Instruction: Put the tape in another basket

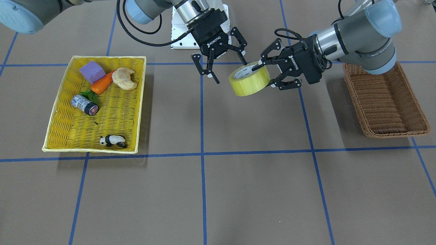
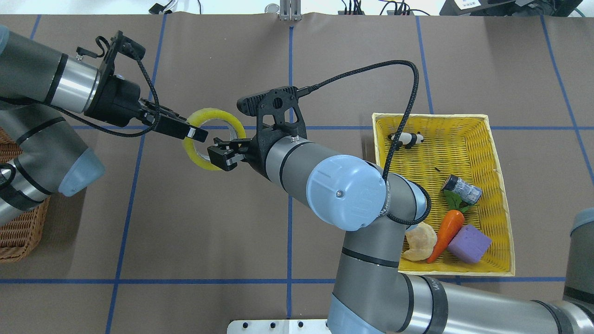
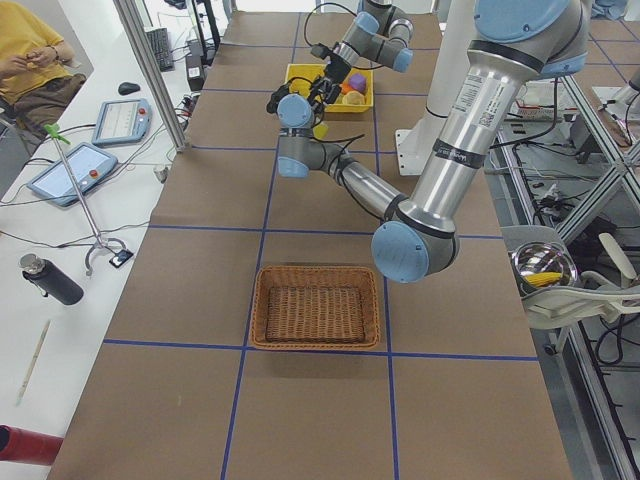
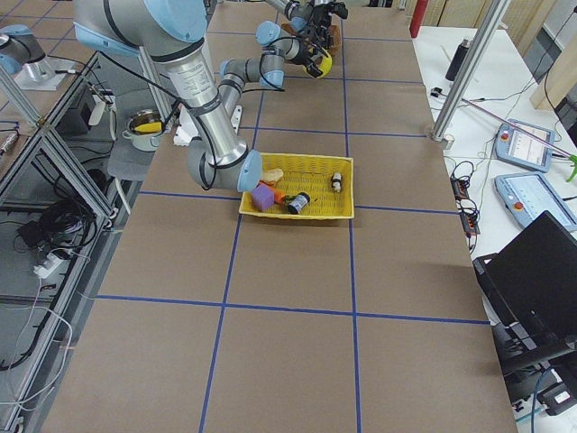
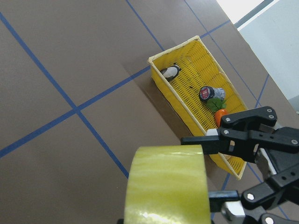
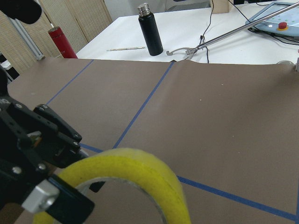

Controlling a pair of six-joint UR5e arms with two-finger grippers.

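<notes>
The yellowish tape roll hangs in the air over the table's middle, between the two grippers. My left gripper is shut on the roll's wall, one finger inside the white core. It also shows in the overhead view, on the tape. My right gripper is wide open, its fingers spread beside the roll; one fingertip is at the roll's top edge. The tape fills the bottom of the left wrist view and of the right wrist view. The brown wicker basket lies under my left arm, with nothing in it.
The yellow woven tray on my right side holds a purple block, a carrot, a pastry, a small grey cylinder and a panda figure. Blue tape lines cross the brown table.
</notes>
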